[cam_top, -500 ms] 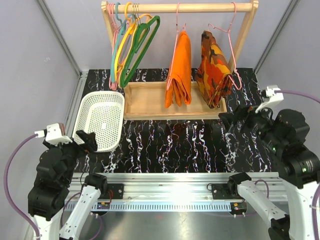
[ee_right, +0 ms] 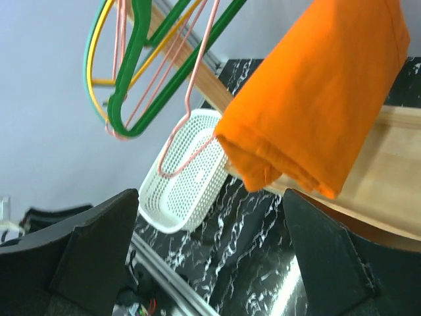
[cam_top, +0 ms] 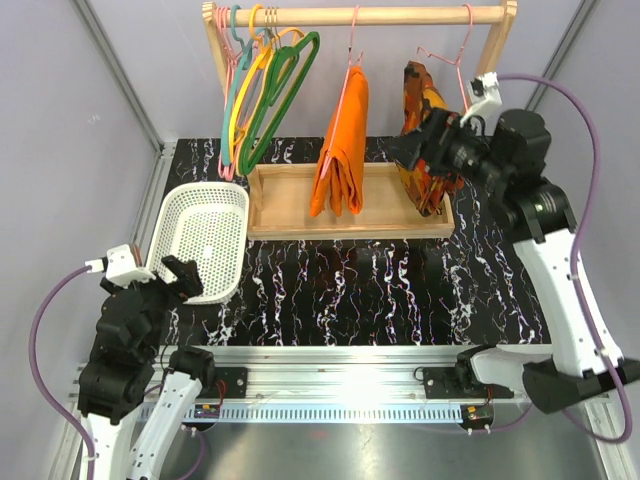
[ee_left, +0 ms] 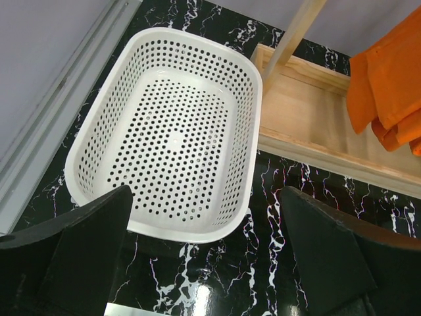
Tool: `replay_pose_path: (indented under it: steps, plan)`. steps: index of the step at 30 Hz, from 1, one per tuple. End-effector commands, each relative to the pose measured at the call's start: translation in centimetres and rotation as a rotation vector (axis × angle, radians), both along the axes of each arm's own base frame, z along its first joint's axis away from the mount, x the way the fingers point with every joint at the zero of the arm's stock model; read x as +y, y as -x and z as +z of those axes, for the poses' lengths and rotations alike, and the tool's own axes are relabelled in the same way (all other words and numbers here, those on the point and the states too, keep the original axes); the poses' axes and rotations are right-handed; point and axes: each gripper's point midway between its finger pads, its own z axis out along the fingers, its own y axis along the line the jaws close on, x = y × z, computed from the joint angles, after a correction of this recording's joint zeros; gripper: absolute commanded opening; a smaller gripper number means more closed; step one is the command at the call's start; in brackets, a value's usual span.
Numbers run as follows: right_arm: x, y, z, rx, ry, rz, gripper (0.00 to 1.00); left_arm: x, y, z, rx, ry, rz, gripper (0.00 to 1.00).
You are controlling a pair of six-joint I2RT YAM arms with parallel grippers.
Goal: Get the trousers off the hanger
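Top external view: which step is this?

The reach, I'd say. The right hand (cam_top: 408, 148) hangs spread and empty, near the trousers (cam_top: 338, 155), on their right.

Where are the trousers?

Draped over the pink hanger (cam_top: 352, 60) on the rail (cam_top: 400, 15).

And next?

Probably moving up to the cloth's top, by the hanger, and drawing it off the wire. The left hand (cam_top: 178, 278), also spread, sits low by the basket (cam_top: 165, 235).

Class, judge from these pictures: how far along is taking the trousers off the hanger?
Done: nothing; the plain orange cloth trousers hang folded over the thin pink wire hanger. In hand: the open right gripper faces them, not touching. Remaining: grasp, pull them off.
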Motion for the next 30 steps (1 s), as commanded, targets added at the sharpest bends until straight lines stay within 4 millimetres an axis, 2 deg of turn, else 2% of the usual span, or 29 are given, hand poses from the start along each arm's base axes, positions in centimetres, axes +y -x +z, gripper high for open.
replay_pose_path:
  steps: [1, 2, 3, 4, 5, 6, 7, 8, 9, 10, 11, 12, 13, 14, 15, 16, 18, 19, 20, 21, 22, 23, 24, 25, 27, 28, 30]
  plan:
    - [0.0, -3.2, 3.4, -0.065, -0.034, -0.178, 0.99, 0.4, -1.1, 1.1, -0.049, 0.027, 0.046, 0.99]
    - [-0.2, -3.6, 4.3, -0.091, -0.017, -0.223, 1.0, 0.4, -1.1, 1.0, -0.05, 0.028, 0.046, 0.99]
    - [0.2, -5.0, 3.0, -0.063, 0.023, -0.301, 0.99, 0.3, -1.1, 1.0, -0.05, 0.028, 0.045, 0.99]
    - [0.4, -5.4, 3.1, -0.068, 0.039, -0.328, 0.99, 0.3, -1.1, 1.1, -0.055, 0.031, 0.045, 0.99]
    - [0.5, -5.6, 4.3, -0.1, 0.051, -0.351, 0.99, 0.3, -1.1, 1.0, -0.051, 0.031, 0.044, 0.99]
    - [2.0, -6.3, 3.1, -0.076, 0.092, -0.349, 1.0, 0.3, -1.1, 1.0, -0.056, 0.033, 0.042, 0.99]
    - [1.8, -7.0, 3.0, -0.077, 0.117, -0.404, 1.0, 0.2, -1.1, 1.0, -0.057, 0.033, 0.039, 0.99]
    - [1.8, -7.1, 4.3, -0.108, 0.121, -0.419, 0.99, 0.2, -1.1, 1.0, -0.059, 0.035, 0.038, 0.99]
    - [2.9, -8.3, 2.3, -0.067, 0.182, -0.435, 0.99, 0.2, -1.1, 1.0, -0.06, 0.036, 0.036, 0.99]
    - [3.2, -8.9, 1.8, -0.057, 0.217, -0.452, 0.99, 0.1, -1.1, 1.0, -0.063, 0.037, 0.033, 0.99]
    - [3.0, -9.1, 3.5, -0.085, 0.222, -0.479, 1.0, 0.1, -1.1, 0.9, -0.061, 0.037, 0.033, 0.99]
    - [4.1, -10.6, 0.6, -0.036, 0.316, -0.487, 0.99, 0.1, -1.1, 0.9, -0.061, 0.037, 0.033, 0.99]
    - [3.9, -10.9, 0.4, -0.04, 0.36, -0.532, 0.99, 0.1, -1.0, 0.9, -0.061, 0.037, 0.032, 0.99]
    - [3.8, -11.1, 1.6, -0.074, 0.383, -0.557, 1.0, 0.1, -1.1, 1.0, -0.064, 0.038, 0.032, 0.99]
    - [4.4, -12.1, -0.6, -0.049, 0.461, -0.569, 1.0, 0.1, -1.1, 0.9, -0.061, 0.037, 0.032, 0.99]
    - [3.7, -12.2, 0.4, -0.068, 0.478, -0.624, 0.99, 0.1, -1.1, 0.9, -0.064, 0.038, 0.03, 0.99]
    - [3.2, -12.9, -1.1, -0.046, 0.554, -0.661, 0.99, 0.1, -1.0, 1.0, -0.068, 0.04, 0.029, 0.99]
    - [2.8, -13.0, -1.1, -0.048, 0.563, -0.681, 0.97, 0.0, -1.0, 1.0, -0.068, 0.04, 0.026, 0.99]
    - [2.9, -13.1, -2.0, -0.038, 0.587, -0.675, 0.95, 0.0, -1.0, 1.0, -0.071, 0.041, 0.024, 0.99]
    - [3.0, -12.9, -1.1, -0.06, 0.549, -0.666, 0.89, 0.0, -1.0, 1.1, -0.076, 0.043, 0.023, 0.99]
    - [3.2, -13.0, -2.5, -0.046, 0.576, -0.651, 0.85, -0.1, -1.0, 1.0, -0.074, 0.041, 0.019, 0.99]
    - [3.2, -13.0, -2.6, -0.049, 0.565, -0.646, 0.8, -0.1, -0.9, 1.1, -0.077, 0.042, 0.019, 0.99]
    - [3.2, -12.6, -1.5, -0.069, 0.52, -0.628, 0.72, -0.1, -0.9, 1.1, -0.077, 0.042, 0.019, 0.99]
    - [3.3, -12.6, -2.3, -0.06, 0.528, -0.608, 0.7, -0.1, -0.9, 1.1, -0.077, 0.042, 0.019, 0.99]
    - [3.4, -12.4, -1.7, -0.068, 0.481, -0.554, 0.62, -0.1, -0.9, 1.1, -0.08, 0.044, 0.02, 0.99]
    - [3.4, -12.6, -2.3, -0.051, 0.465, -0.532, 0.52, -0.1, -0.8, 1.1, -0.081, 0.045, 0.018, 0.99]
    - [3.3, -12.7, -2.0, -0.05, 0.427, -0.478, 0.45, -0.2, -0.8, 1.1, -0.086, 0.046, 0.012, 0.99]
